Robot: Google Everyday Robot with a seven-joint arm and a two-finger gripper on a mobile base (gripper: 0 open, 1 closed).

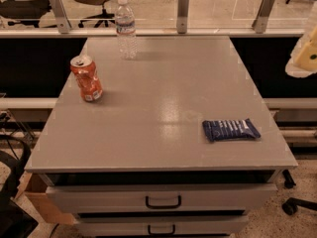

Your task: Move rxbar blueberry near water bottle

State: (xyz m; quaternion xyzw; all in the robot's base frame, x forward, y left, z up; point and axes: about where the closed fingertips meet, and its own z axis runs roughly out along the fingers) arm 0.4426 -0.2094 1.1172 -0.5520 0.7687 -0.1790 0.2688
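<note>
The rxbar blueberry (231,130) lies flat on the grey cabinet top (163,93) near its front right corner, a dark blue wrapper with pale stripes. The water bottle (126,29) stands upright at the back of the top, left of centre, clear with a white cap. My gripper (304,53) shows as a pale shape at the right edge of the view, beyond the cabinet's right side and well above and behind the bar. It touches nothing.
A dented orange soda can (87,78) stands near the left edge of the top. A glass railing with metal posts (183,11) runs behind the cabinet. Drawers with black handles (163,202) face the front. Office chairs stand beyond the railing.
</note>
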